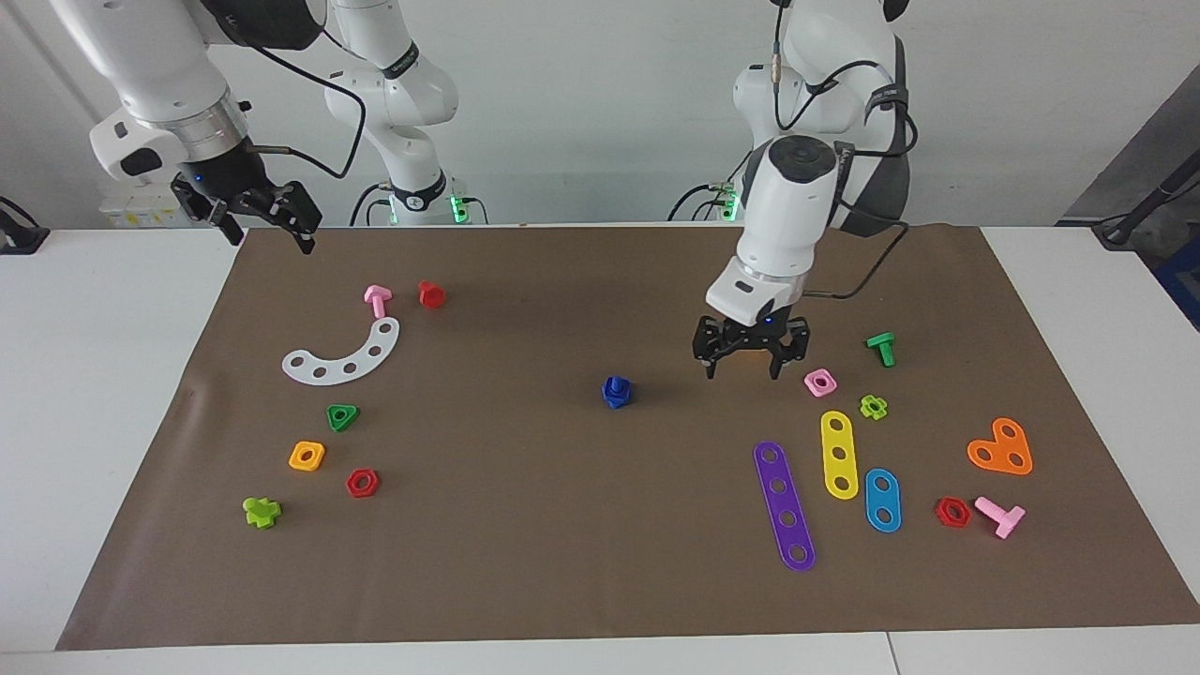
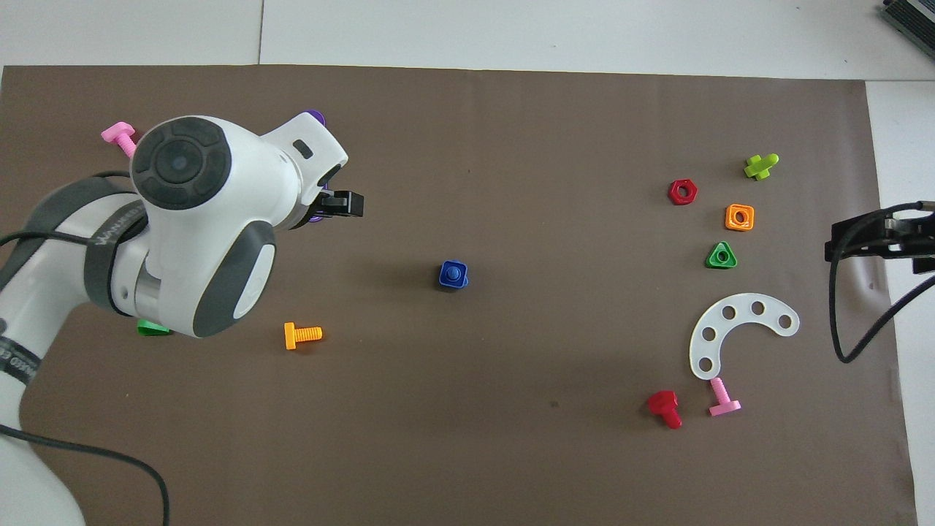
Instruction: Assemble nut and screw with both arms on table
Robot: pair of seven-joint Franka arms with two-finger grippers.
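1. A white curved strip [image 1: 343, 353] lies beside a pink bolt [image 1: 377, 300] and a red bolt [image 1: 431, 294].
2. A purple strip [image 1: 785, 505], a yellow strip [image 1: 839, 455] and a blue strip [image 1: 882, 500] lie side by side.
3. An orange heart plate [image 1: 1001, 448] lies near a red hex nut [image 1: 952, 512].
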